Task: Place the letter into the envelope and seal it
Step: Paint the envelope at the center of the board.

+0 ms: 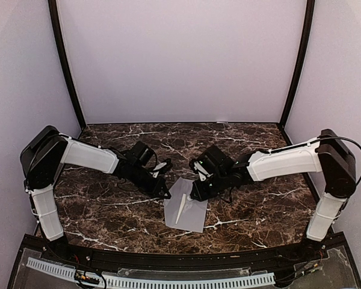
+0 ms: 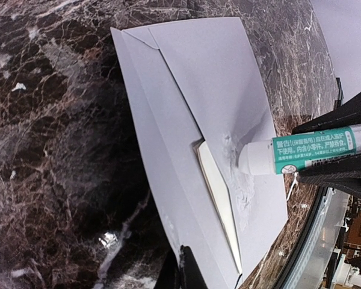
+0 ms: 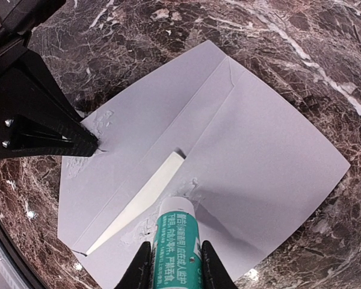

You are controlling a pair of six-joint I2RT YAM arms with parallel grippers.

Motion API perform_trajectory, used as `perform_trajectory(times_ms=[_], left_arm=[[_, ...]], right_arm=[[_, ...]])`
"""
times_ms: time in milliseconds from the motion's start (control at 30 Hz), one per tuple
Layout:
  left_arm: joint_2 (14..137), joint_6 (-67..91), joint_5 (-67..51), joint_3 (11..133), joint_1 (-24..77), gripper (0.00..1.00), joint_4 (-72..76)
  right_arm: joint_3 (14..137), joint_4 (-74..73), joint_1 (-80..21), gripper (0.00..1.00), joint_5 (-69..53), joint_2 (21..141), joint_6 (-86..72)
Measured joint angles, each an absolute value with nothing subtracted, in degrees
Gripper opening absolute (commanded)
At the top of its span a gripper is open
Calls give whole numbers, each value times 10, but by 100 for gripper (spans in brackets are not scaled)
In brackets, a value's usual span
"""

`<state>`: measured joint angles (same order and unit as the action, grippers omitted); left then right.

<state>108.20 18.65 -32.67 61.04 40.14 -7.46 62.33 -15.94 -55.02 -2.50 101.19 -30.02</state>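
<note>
The light-grey envelope (image 1: 189,208) lies flat on the marble between both arms, flap side up (image 3: 228,138). A cream sliver of the letter (image 3: 147,195) shows at the envelope's opening (image 2: 219,186); the rest of the letter is hidden inside. My right gripper (image 3: 175,250) is shut on a green-and-white glue stick (image 3: 175,229), whose white tip touches the envelope beside that sliver, amid glue smears. My left gripper (image 2: 182,256) is shut, its tips nipping the envelope's left edge (image 1: 166,194). In the right wrist view its black fingers (image 3: 78,141) meet that edge.
The dark marble table (image 1: 108,211) is ringed by pale walls with black corner posts (image 1: 66,66). A black rail with a white toothed strip (image 1: 150,280) runs along the near edge, close in front of the envelope.
</note>
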Motion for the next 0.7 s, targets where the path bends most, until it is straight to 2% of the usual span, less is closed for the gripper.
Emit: perform_trajectory(times_ms=[700], left_arm=[[1083, 184, -327, 610, 401, 0, -74]], right_arm=[[635, -168, -550, 0, -1, 1032, -286]])
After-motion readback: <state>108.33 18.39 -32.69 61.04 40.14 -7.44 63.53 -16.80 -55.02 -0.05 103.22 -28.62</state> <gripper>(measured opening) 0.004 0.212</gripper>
